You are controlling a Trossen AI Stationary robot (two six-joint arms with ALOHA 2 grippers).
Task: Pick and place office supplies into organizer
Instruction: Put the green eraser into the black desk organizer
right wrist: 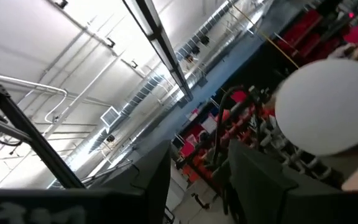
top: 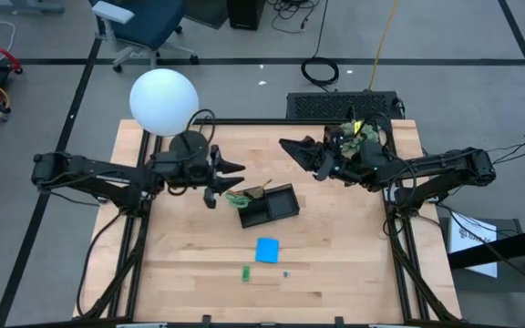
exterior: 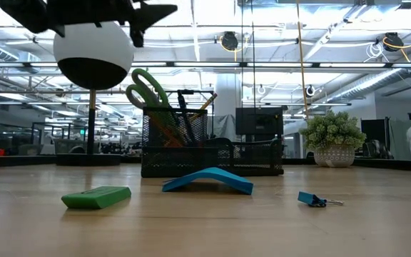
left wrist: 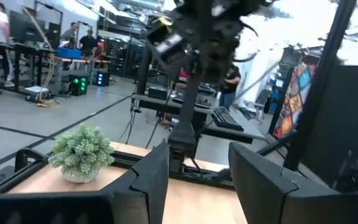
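The black mesh organizer (top: 277, 206) (exterior: 212, 151) stands mid-table. Green-handled scissors (top: 236, 198) (exterior: 145, 88) and pencils (exterior: 184, 114) stand upright in its tall compartment. The blue note pad (top: 267, 249) (exterior: 207, 180) lies arched on the wood nearer the near edge, resting on two of its edges. Beside it lie a green piece (top: 244, 271) (exterior: 96, 196) and a small blue clip (top: 286, 272) (exterior: 312, 199). My left gripper (top: 226, 180) (left wrist: 197, 177) hovers open just left of the organizer. My right gripper (top: 297, 159) (right wrist: 197, 180) hovers open beyond the organizer's far right, tipped upward.
A lamp with a white globe (top: 163, 101) (exterior: 93, 53) and round black base (top: 188, 144) stands at the far left. A fuzzy green plant in a pot (top: 361, 135) (exterior: 332, 139) (left wrist: 81, 152) sits at the far right. People stand in the room behind.
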